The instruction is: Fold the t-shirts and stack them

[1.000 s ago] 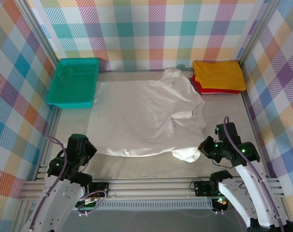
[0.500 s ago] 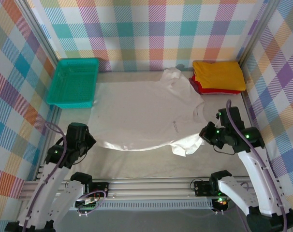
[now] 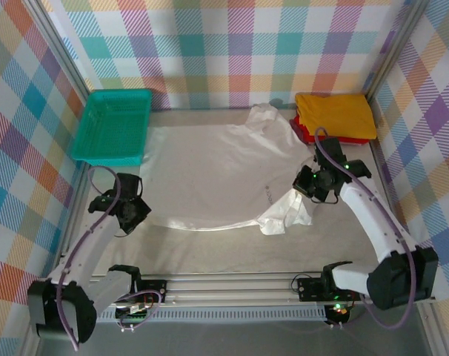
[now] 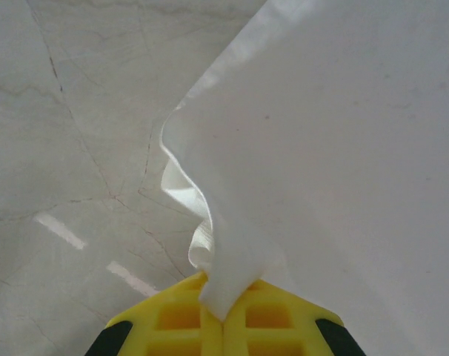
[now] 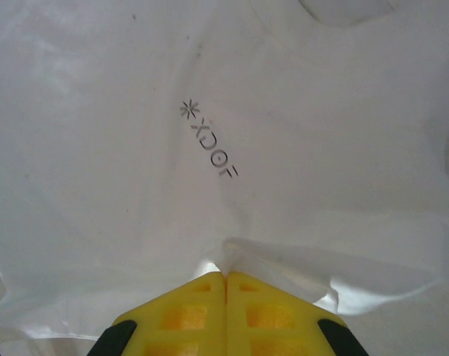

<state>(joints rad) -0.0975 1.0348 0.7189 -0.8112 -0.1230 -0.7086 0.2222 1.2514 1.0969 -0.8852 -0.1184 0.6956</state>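
Shifted away from the near edge since a second ago: both pincers, with the near hem of the white t-shirt dragged along, the right one furthest, toward the far side and slightly left.

Left gripper at the shirt's near left corner. On its wrist camera, left gripper with yellow pads pressed together on a bunched corner of the white t-shirt, cloth rising in a narrow fold out of the seam between them and lifted off the pale table.

Right gripper over the shirt's near right part. From its own wrist, right gripper likewise clamped on a pinch of white t-shirt, a small doubled flap just beyond the pads. Farther out, a small dark print reading diagonally.

Counted from above: two arms, three shirts, one basket. White t-shirt spread across the middle of the table, near right corner crumpled and turned over onto itself. Yellow t-shirt folded in the far right corner on top of the red t-shirt. Teal basket at far left, apart from the cloth.

Hard to make out: red shirt mostly covered, showing as a rim along the stack's left and near sides. Far sleeve of the white shirt bunched just beside the stack; touching or not, cannot tell. Rear parts of the fingers cut off at the lower edge of both wrist views.
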